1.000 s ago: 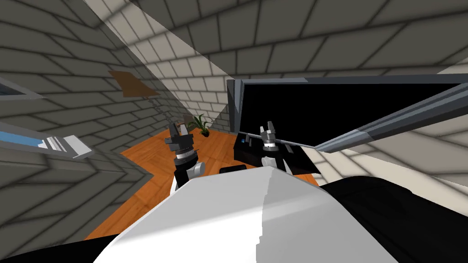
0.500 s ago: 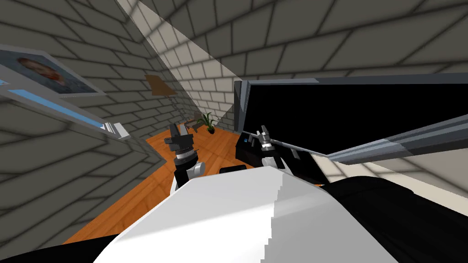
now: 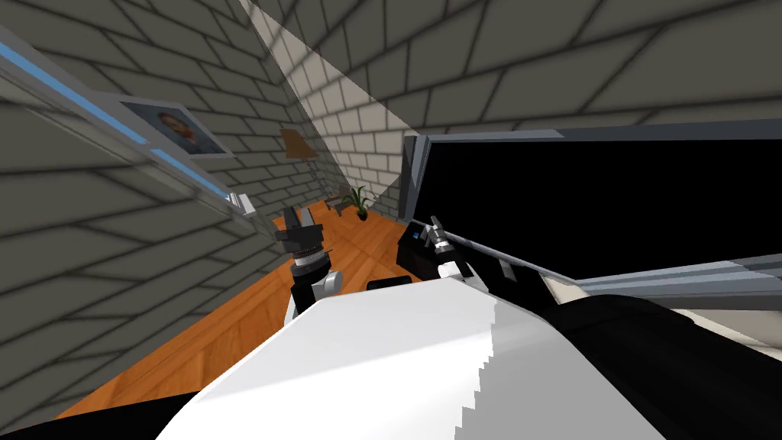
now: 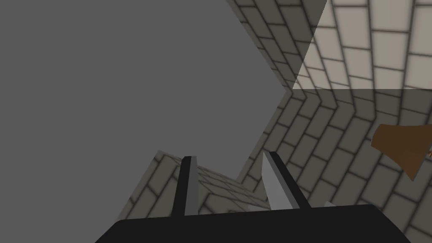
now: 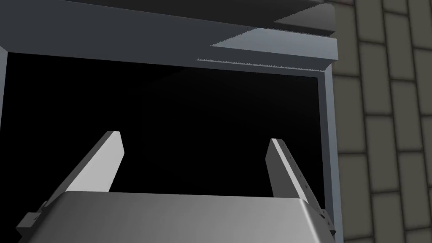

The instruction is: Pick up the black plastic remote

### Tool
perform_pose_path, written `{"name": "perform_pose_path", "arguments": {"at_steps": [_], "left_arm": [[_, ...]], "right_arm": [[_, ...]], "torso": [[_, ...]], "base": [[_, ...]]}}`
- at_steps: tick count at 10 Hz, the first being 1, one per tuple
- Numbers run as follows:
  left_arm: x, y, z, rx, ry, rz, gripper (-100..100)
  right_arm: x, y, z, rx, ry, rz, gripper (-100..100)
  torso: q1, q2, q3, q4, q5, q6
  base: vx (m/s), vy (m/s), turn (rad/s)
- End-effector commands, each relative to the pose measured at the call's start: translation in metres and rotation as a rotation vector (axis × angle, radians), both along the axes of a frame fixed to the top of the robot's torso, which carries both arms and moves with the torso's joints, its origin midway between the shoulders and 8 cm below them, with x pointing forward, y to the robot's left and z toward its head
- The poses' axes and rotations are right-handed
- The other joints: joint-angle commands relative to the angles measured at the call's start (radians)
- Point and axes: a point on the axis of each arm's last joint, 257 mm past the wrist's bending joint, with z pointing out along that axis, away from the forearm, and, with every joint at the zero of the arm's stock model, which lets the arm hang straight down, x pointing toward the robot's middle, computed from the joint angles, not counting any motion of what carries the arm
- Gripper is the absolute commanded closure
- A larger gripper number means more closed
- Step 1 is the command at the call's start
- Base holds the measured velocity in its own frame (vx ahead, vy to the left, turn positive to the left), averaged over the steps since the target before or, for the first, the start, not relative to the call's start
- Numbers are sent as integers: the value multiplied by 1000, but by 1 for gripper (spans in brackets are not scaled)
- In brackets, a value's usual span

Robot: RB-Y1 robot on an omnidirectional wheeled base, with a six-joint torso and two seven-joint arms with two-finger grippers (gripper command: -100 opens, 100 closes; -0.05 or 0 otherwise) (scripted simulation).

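Right wrist view: right gripper [image 5: 194, 136] wide open, empty, facing a black area [image 5: 168, 97]

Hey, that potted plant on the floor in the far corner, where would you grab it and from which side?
Take the potted plant by its small dark pot, coming in low from the side and closing across the pot. Its green leaves fan up and outward above the pot, so a grasp from above would probably crush them. It stands upright on the wooden floor.
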Motion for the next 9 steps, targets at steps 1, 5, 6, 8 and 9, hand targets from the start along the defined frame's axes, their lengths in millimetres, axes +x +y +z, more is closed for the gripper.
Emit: {"name": "perform_pose_path", "arguments": {"at_steps": [1, 5, 6, 8, 9], "left_arm": [[0, 0, 0, 0, 0, 0, 0], [0, 0, 0, 0, 0, 0, 0], [0, 0, 0, 0, 0, 0, 0], [0, 0, 0, 0, 0, 0, 0], [0, 0, 0, 0, 0, 0, 0]], "right_arm": [[4, -5, -36, -6, 101, 13, -100], [4, -13, -94, -7, 267, 28, -100], [3, -16, -101, -7, 281, 23, -100], [-2, -21, -132, -8, 368, 29, -100], [-8, -27, -162, -9, 452, 35, -100]], "torso": [[0, 0, 0, 0, 0, 0], [0, 0, 0, 0, 0, 1], [-1, -1, 0, 0, 0, 0], [0, -1, -1, 0, 0, 1], [0, -2, -1, 0, 0, 1]], "base": [[-64, -63, 460], [-48, -37, 221], [-32, -31, 151], [-31, -24, 221], [-38, -26, 287]]}}
